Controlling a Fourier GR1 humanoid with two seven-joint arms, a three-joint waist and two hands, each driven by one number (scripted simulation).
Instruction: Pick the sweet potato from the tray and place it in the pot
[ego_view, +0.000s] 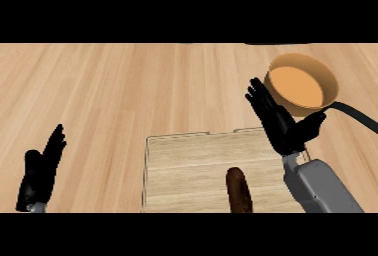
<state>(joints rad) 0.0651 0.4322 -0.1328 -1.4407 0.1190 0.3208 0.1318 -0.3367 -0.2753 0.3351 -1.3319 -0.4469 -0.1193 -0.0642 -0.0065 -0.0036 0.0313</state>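
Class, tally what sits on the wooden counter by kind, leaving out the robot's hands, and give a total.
Pot: 1
Tray: 1
Sweet potato: 1
Total: 3

left robot hand (40, 172): open, fingers up | right robot hand (279, 119): open, raised

Even, bright light falls across the wooden surface (111, 100), warm and without glare. Shadows are faint: a thin dark line runs along the tray (192, 170) at its left edge. The pot (299, 85) glows evenly orange inside, its near wall shaded darker.
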